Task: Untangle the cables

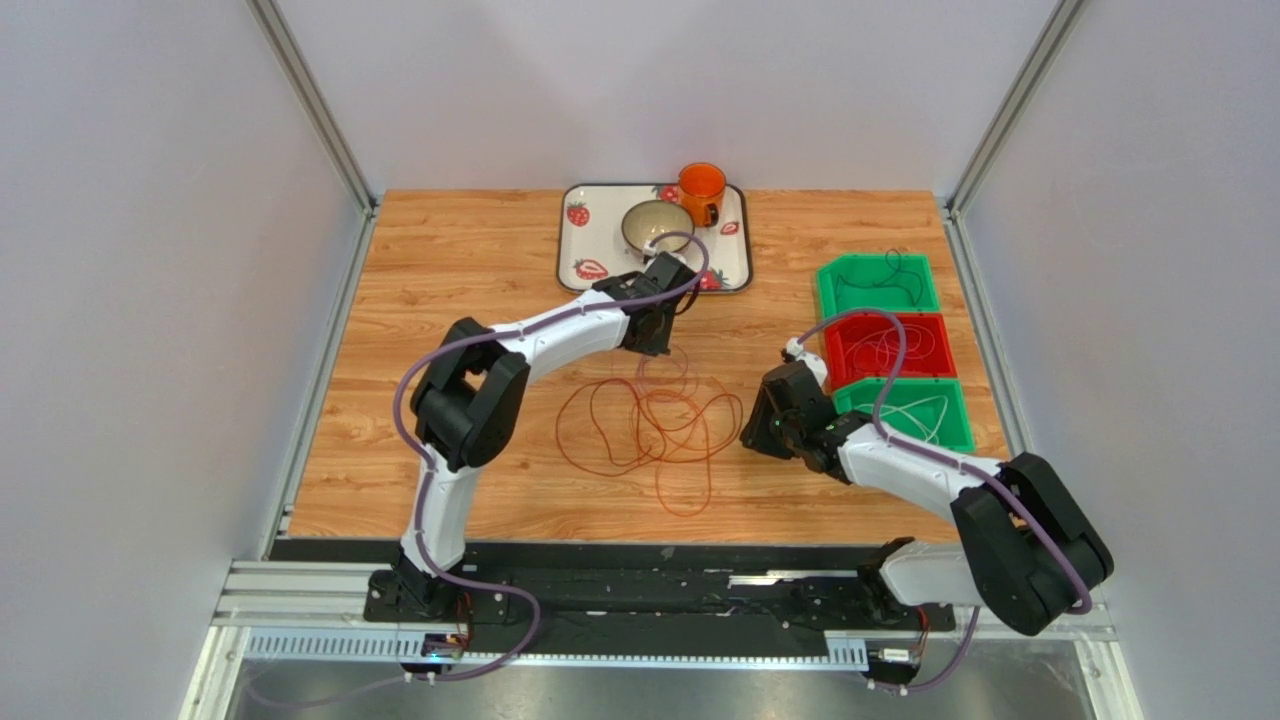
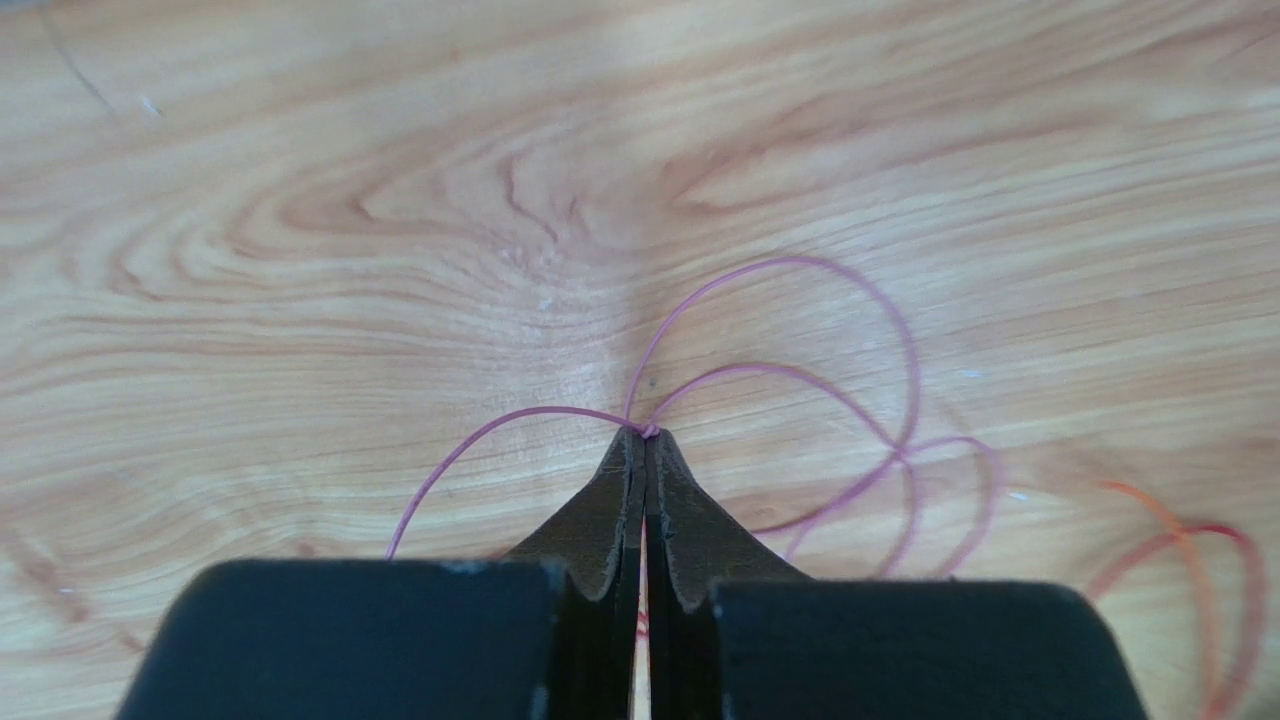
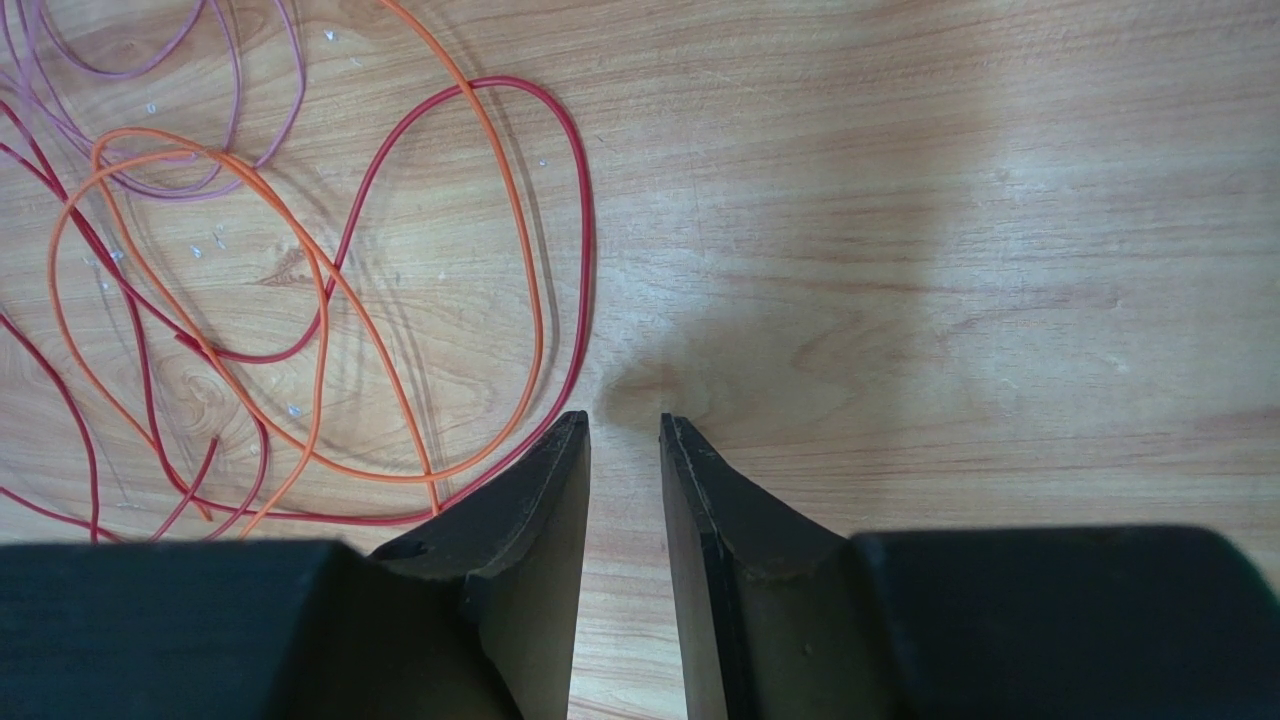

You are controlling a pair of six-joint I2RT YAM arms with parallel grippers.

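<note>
top external view: the cables lie in a loose tangle of red and orange loops on the wooden worktop, between the two arms. the left gripper reaches down at the far edge of the tangle, just in front of a strawberry-patterned tray that carries a metal bowl and an orange cup. the right gripper sits low, just beside the right edge of the loops. at the right side stand three bins in a row, a far green bin, a red bin and a near green bin, each with thin wire coiled inside. left wrist view: the fingers are pressed together with no gap, pinching a pink cable right at their tips; it runs out in one arc to the left and several loops to the right, flat on the wood. right wrist view: the fingers stand a narrow gap apart with nothing between them, tips close to the wood. a red cable curves just beside the finger on the left of that view, and an orange cable loops inside it.
</note>
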